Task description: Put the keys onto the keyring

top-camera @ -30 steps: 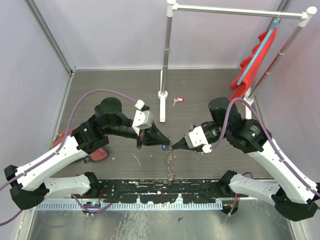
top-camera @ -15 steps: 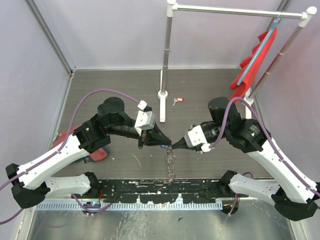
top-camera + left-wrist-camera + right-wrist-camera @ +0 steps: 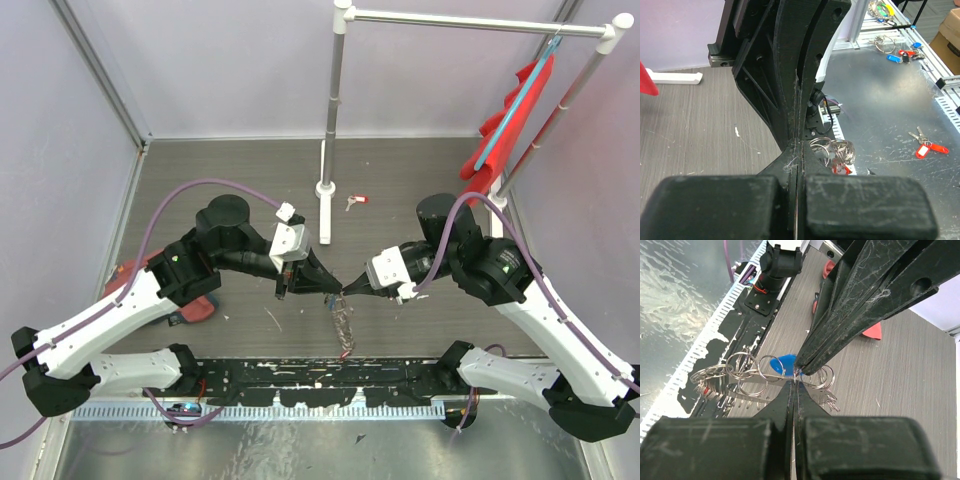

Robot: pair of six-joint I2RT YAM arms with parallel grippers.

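1. Meeting tip to tip over the desk (image 3: 240, 180), our left pincer (image 3: 337, 290) and right pincer (image 3: 347, 291) are both closed.
2. We see the blue key (image 3: 781, 363) beside the left pincer.
3. We grip the keyring (image 3: 343, 325) in the right pincer; its linked rings hang below the tips, just beside the blue key.
4. We see a red key (image 3: 355, 201) lying well apart, near the pole (image 3: 330, 120).

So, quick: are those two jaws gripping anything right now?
Left gripper: jaws closed, apparently not pinching the blue key tag.
Right gripper: jaws closed, apparently on the linked rings.
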